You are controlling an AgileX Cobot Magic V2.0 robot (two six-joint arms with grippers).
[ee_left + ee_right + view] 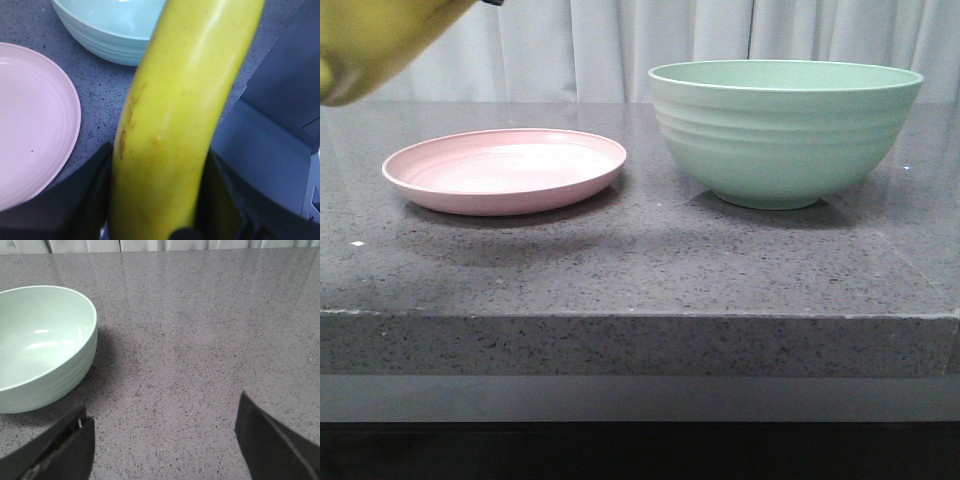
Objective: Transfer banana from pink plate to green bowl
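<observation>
Yellow banana (175,130) fills the left wrist view, clamped between the two dark fingers (85,200) of the left gripper (160,220), jaws closed against its sides; faint brown streaks on the skin; in the front view only a blurred yellow end (375,40) shows, high in the air and well clear of the pink plate (505,170); plate carries nothing; it sits flat on the speckled grey stone table (640,270), nearer the table's front edge than the green bowl (785,130); bowl stands upright beside the plate, on the plate's right-arm side, a strip of bare stone between them, not touching; nothing visible in the part of the bowl's inside that shows; right gripper (165,440) hangs over bare stone beside the bowl, on the side away from the plate; its dark fingers (270,440) spread wide with nothing between them; beyond the bowl, pale curtain (620,45) behind the table's far edge.
</observation>
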